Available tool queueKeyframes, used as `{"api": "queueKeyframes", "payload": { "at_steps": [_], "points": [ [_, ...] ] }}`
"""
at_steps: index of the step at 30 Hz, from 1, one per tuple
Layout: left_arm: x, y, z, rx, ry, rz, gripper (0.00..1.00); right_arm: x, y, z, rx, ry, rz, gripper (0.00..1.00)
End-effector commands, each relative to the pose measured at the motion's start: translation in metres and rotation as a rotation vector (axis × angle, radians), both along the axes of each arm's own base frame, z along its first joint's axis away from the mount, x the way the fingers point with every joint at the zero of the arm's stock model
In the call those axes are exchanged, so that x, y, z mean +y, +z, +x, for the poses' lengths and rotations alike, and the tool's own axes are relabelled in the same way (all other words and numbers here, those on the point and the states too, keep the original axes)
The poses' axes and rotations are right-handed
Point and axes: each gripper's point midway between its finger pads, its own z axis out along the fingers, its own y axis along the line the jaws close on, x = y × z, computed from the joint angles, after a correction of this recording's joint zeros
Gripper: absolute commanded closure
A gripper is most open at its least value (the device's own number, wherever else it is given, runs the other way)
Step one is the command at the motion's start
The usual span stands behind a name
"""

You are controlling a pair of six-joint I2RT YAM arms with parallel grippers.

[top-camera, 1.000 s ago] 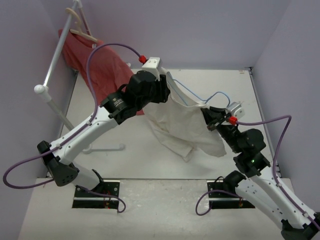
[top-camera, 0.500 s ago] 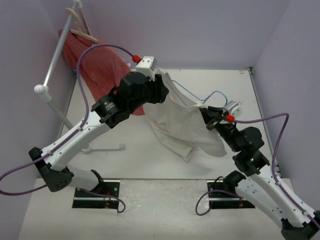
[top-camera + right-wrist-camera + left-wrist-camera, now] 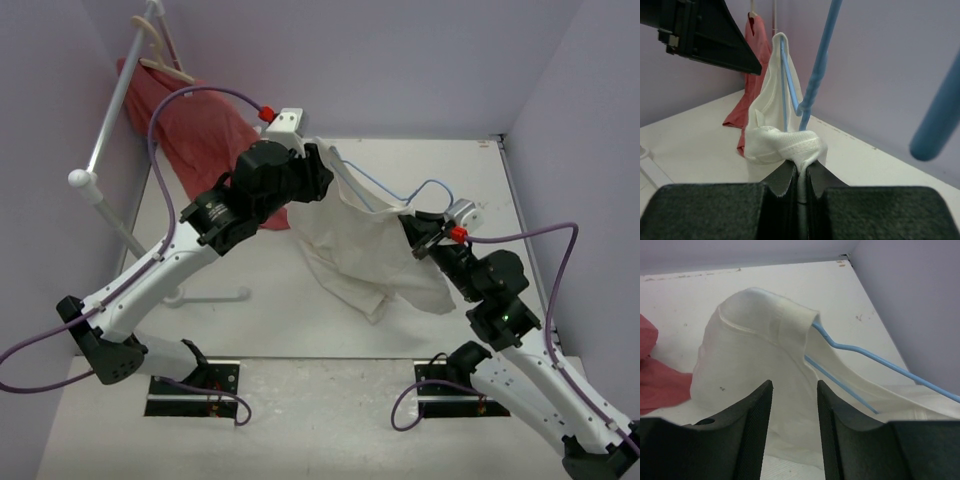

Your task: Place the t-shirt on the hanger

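Observation:
The cream t-shirt (image 3: 360,250) hangs in the air between my two grippers, its lower part trailing on the table. The light-blue wire hanger (image 3: 375,185) runs inside it, with one shoulder of the shirt pulled over the hanger's end (image 3: 790,320) and the hook sticking out near my right gripper. My right gripper (image 3: 413,232) is shut on a bunched fold of the t-shirt (image 3: 790,142), next to the hanger wire (image 3: 817,75). My left gripper (image 3: 322,165) is open and empty (image 3: 794,383), just short of the covered shoulder.
A red shirt (image 3: 200,130) hangs on a pale wooden hanger (image 3: 160,50) from a white rack pole (image 3: 110,110) at the far left. The rack's foot (image 3: 210,295) lies on the table left of the t-shirt. Walls close in on three sides.
My left gripper has drawn back a little to the left and far side, away from the shirt's shoulder. The t-shirt, hanger and right gripper have barely moved.

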Motion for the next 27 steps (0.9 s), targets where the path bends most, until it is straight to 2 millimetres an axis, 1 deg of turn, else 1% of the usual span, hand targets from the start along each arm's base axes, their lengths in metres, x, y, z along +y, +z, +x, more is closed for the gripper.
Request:
{"api": "queueKeyframes", "payload": {
  "at_steps": [1, 3, 6, 12, 14, 17, 20, 24, 27],
  "points": [
    [0.003, 0.024, 0.025, -0.059, 0.035, -0.057, 0.58, -0.007, 0.048, -0.011, -0.117, 0.005, 0.068, 1.0],
    [-0.001, 0.023, 0.031, -0.056, 0.019, -0.06, 0.59, -0.006, 0.046, -0.011, -0.112, 0.009, 0.061, 1.0],
    [-0.006, 0.025, 0.033, -0.059, 0.004, -0.066, 0.6, -0.005, 0.044, -0.009, -0.108, 0.004, 0.053, 1.0],
    [-0.01, 0.028, 0.027, -0.063, -0.035, -0.088, 0.6, -0.003, 0.039, -0.004, -0.098, -0.003, 0.032, 1.0],
    [-0.011, 0.025, 0.025, -0.057, -0.045, -0.089, 0.6, -0.003, 0.038, -0.002, -0.092, -0.005, 0.028, 1.0],
    [-0.009, 0.024, 0.021, -0.055, -0.054, -0.089, 0.6, -0.003, 0.035, 0.001, -0.086, -0.016, 0.021, 1.0],
    [-0.006, 0.026, 0.021, -0.061, -0.038, -0.087, 0.6, -0.001, 0.035, 0.003, -0.082, -0.014, 0.018, 1.0],
    [-0.005, 0.02, 0.027, -0.05, -0.018, -0.065, 0.62, 0.0, 0.038, 0.001, -0.087, -0.003, 0.03, 1.0],
    [-0.004, 0.01, 0.031, -0.033, 0.003, -0.043, 0.65, -0.002, 0.04, 0.0, -0.094, -0.006, 0.03, 1.0]
  ]
}}
